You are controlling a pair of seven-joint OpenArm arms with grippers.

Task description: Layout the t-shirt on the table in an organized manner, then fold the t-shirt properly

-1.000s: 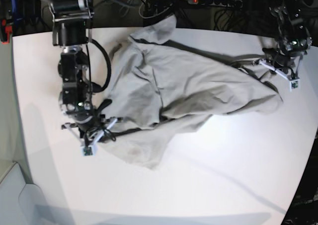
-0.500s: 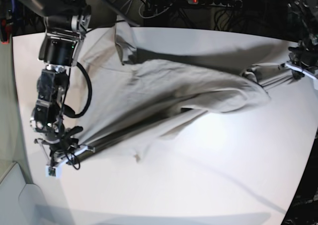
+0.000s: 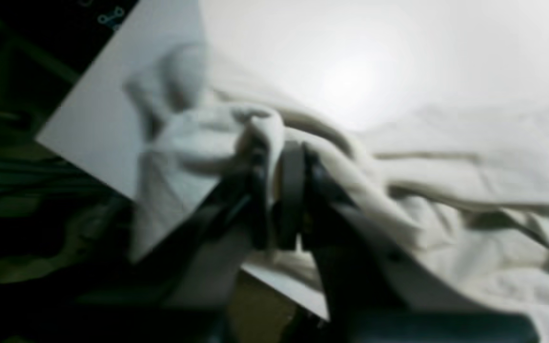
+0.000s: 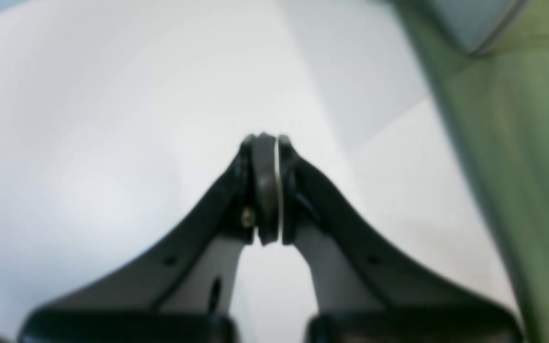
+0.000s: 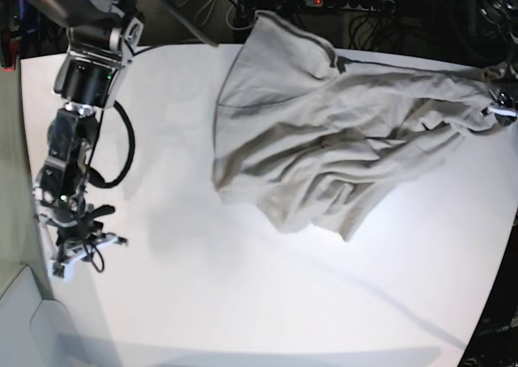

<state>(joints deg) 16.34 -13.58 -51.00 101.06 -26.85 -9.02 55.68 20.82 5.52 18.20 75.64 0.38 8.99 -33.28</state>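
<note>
White matte tabletop [image 5: 243, 302]: we count one crumpled beige-grey cotton t-shirt [image 5: 340, 140], far half. Left gripper [image 3: 279, 190] clamps its edge; right gripper [image 4: 265, 190] closed, clothless, well apart.

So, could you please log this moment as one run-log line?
left pincer: shut on t-shirt at table edge | right pincer: shut, empty, apart from shirt | shirt: bunched, not laid flat

- My left claw [image 3: 279, 190] pinches a bunched fold of the t-shirt [image 3: 446, 190] between closed jaws.
- Rumpled cloth trails right across the white surface [image 3: 350, 57].
- The surface's edge sits at left, against darkness.
</note>
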